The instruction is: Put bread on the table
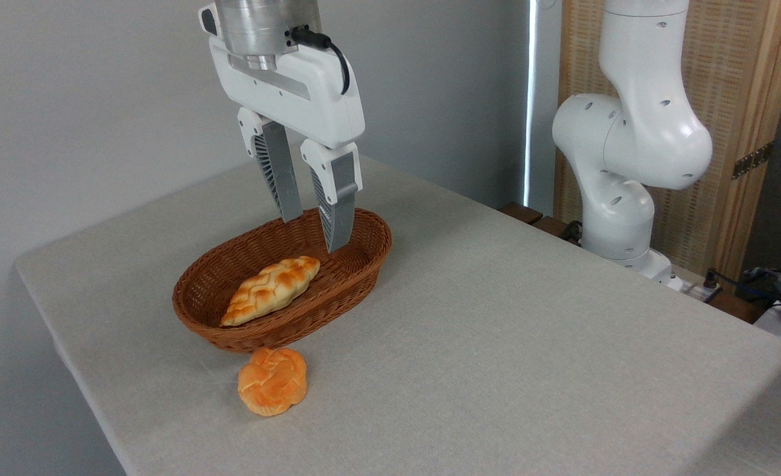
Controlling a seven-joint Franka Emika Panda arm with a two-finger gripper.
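Note:
The bread point(272, 381), a small round golden-orange bun with a knotted top, lies on the grey-beige table point(509, 330) just in front of the wicker basket. My gripper point(314, 235) hangs above the back end of the basket, well behind and above the bun. Its fingers point down and stand apart, with nothing between them.
The brown oval wicker basket point(364, 233) holds a longer, paler braided loaf point(271, 290). The arm's white base point(622, 198) rises at the table's far right edge. Cables and dark items point(777, 291) lie off the table at the right.

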